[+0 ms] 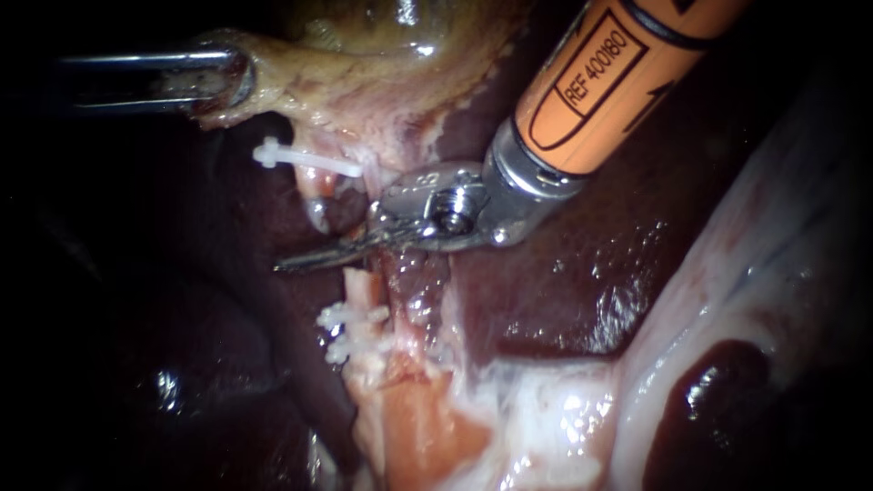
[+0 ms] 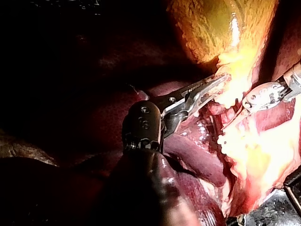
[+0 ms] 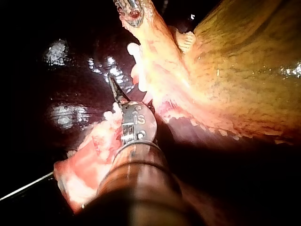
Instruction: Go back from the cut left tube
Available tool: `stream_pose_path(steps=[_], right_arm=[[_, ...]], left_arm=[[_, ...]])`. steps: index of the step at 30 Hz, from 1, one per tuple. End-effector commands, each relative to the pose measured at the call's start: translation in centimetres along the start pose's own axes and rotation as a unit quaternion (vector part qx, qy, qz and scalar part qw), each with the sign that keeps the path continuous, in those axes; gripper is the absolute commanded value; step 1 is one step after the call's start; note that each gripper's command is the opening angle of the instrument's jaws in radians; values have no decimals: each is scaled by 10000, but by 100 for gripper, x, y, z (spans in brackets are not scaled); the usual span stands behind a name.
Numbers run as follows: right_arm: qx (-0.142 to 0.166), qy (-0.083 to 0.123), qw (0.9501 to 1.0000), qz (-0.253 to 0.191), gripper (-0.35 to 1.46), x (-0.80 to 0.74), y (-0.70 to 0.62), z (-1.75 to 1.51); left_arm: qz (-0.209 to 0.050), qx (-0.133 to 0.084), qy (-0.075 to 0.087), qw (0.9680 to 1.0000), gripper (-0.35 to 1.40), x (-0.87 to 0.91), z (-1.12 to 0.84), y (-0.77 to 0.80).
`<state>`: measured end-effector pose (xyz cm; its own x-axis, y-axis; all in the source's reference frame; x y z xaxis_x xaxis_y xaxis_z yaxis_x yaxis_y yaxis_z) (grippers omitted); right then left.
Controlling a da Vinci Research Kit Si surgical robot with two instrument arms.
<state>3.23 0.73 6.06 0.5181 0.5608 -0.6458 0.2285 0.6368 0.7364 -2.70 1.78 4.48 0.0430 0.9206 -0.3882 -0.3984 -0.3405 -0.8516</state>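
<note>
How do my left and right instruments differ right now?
The left instrument has its jaws shut on the gallbladder; the right instrument holds nothing, its slim jaws lying together. The left instrument is bare metal; the right instrument has an orange shaft. Both end in metal jaws.

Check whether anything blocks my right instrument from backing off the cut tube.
Nothing visible does. The right instrument lies across the gap between the ends of the cut tube, and the way back along its shaft is open over the liver. The left instrument holds the gallbladder, well aside.
</note>
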Motion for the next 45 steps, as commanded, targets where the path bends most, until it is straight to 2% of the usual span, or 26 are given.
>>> stream_pose_path(steps=[1,2,3,6,12,14,18,21,24,29,32,34,40,45], right_arm=[[-126,151,9998,-11,61,0,-1,0],[-211,254,9995,-11,108,1,0,1],[-255,346,9991,-9,128,2,1,3],[-239,418,9988,-10,140,4,1,5],[-241,419,9988,-8,143,3,-1,4],[-274,432,9987,16,143,0,-6,-2],[-793,548,9947,-369,145,-14,-37,-35],[-1379,626,9864,-637,145,-22,-61,-68],[-1722,436,9810,-776,145,-26,-81,-106],[-2263,-235,9705,-793,145,-36,-102,-160],[-2562,-384,9627,-782,145,-46,-109,-180],[-2618,-408,9610,-794,145,-51,-111,-186],[-2589,-423,9619,-768,145,-54,-110,-188],[-2589,-423,9619,-769,145,-54,-110,-188]], left_arm=[[1,-1,0,10000,-35,0,0,0],[2,-1,-1,10000,-35,0,0,-1],[2,-1,-1,10000,-35,0,0,-1],[3,-1,0,10000,-35,0,0,-1],[4,-4,-2,10000,-35,0,0,-2],[4,-5,-2,10000,-35,0,1,-2],[5,-7,-4,10000,-35,0,0,-3],[5,-8,-4,10000,-35,0,-1,-3],[5,-9,-5,10000,-35,0,-1,-3],[6,-12,-7,10000,-35,0,-1,-5],[6,-13,-7,10000,-35,0,-1,-5],[6,-13,-7,10000,-35,0,-1,-6],[14,-4,2,10000,-35,-2,6,-10],[51,24,31,10000,-35,-13,25,-21]])
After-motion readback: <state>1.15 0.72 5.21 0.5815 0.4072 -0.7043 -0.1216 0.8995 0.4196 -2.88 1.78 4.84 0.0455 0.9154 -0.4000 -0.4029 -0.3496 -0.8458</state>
